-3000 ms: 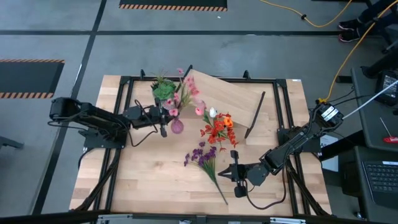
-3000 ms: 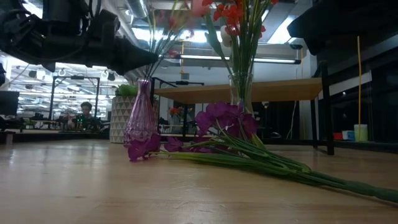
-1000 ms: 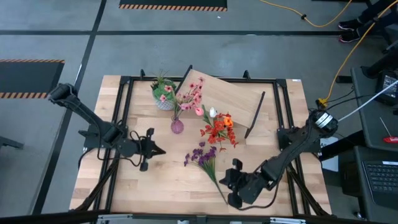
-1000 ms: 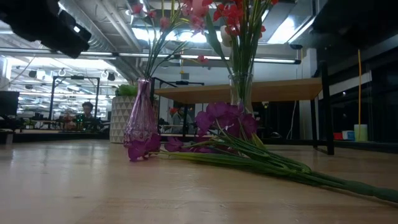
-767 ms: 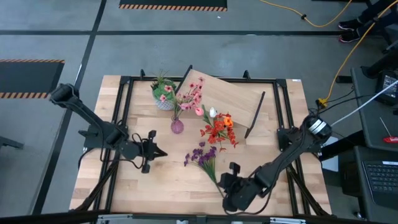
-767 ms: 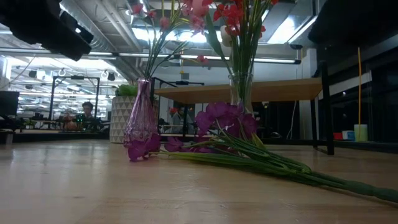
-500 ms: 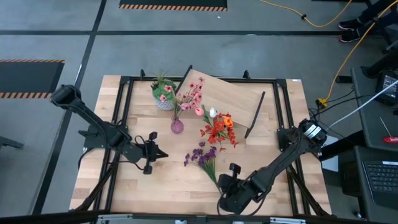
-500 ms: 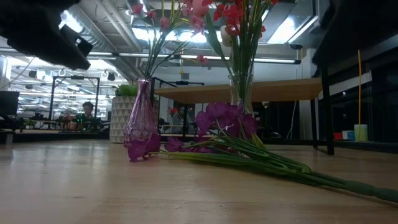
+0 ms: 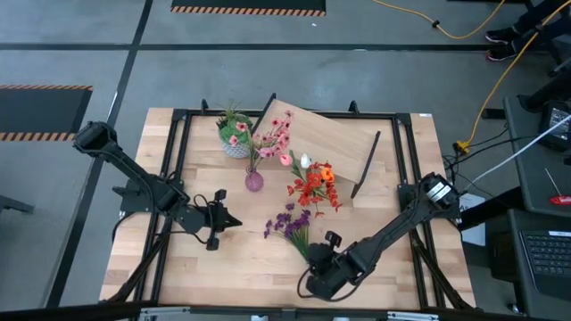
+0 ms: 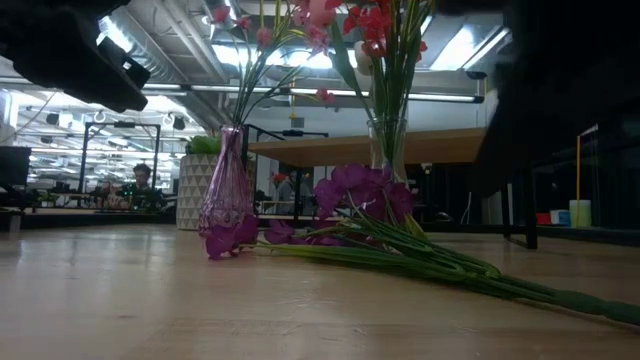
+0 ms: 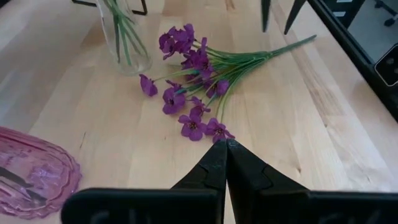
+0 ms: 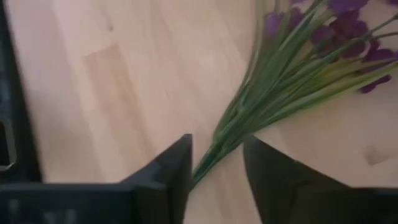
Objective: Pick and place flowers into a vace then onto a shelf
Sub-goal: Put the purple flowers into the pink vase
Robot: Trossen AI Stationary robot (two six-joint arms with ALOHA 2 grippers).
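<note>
A purple flower bunch (image 9: 293, 225) lies flat on the table, blossoms toward the far side and green stalks (image 12: 231, 127) running to the near edge. My right gripper (image 12: 217, 148) is open at the stalk end (image 9: 314, 264), one finger on each side of the stalks, apparently not touching them. My left gripper (image 11: 227, 146) is shut and hovers left of the blossoms (image 9: 234, 219). Pink blossoms stand in a pink vase (image 9: 254, 181). Red, orange and white flowers stand in a clear vase (image 11: 127, 37). The wooden shelf (image 9: 326, 143) stands behind them.
A spiky green plant in a white pot (image 9: 235, 135) stands at the far left, beside the shelf. Black frame rails (image 9: 174, 169) run along the table's sides. Bare tabletop (image 9: 241, 263) lies between the two grippers. In the low view the right arm (image 10: 570, 90) darkens the right side.
My right gripper has come lower, turned and opened over the purple bunch's stalk end. The pink blossoms have shifted; the other flowers and vases have kept still.
</note>
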